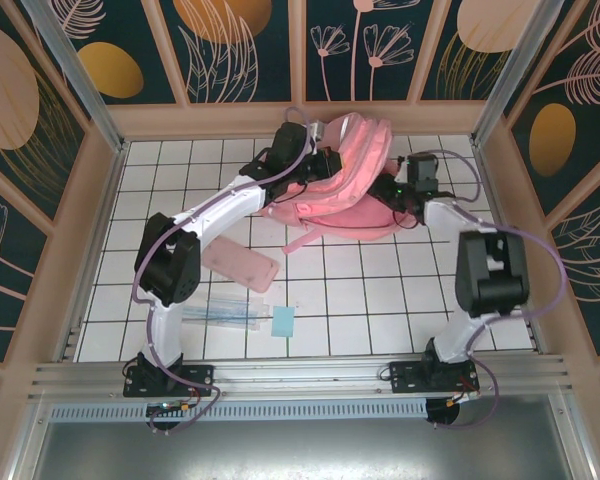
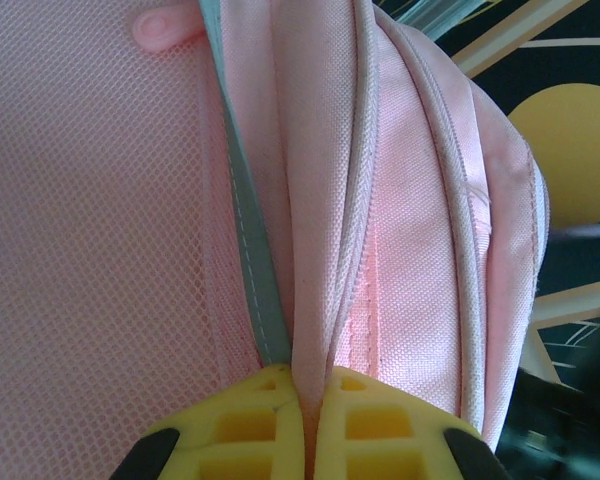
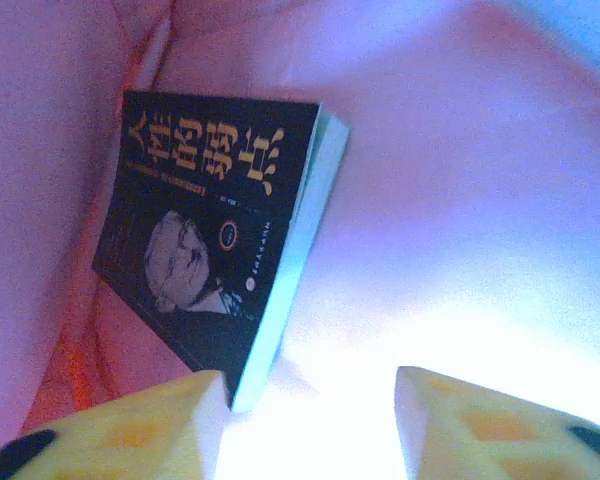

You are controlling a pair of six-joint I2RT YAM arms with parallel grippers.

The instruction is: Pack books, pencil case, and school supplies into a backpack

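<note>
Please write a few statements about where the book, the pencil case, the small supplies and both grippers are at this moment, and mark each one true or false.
1. The left gripper is shut on an edge of the backpack. True.
2. The book lies on the table. False: it leans against pink fabric inside the backpack.
3. The right gripper is open, with nothing between its fingers. True.
4. The pencil case is packed in the backpack. False: it lies on the table, beside the left arm.
5. The light-blue pad lies on the table next to the clear packet. True.
</note>
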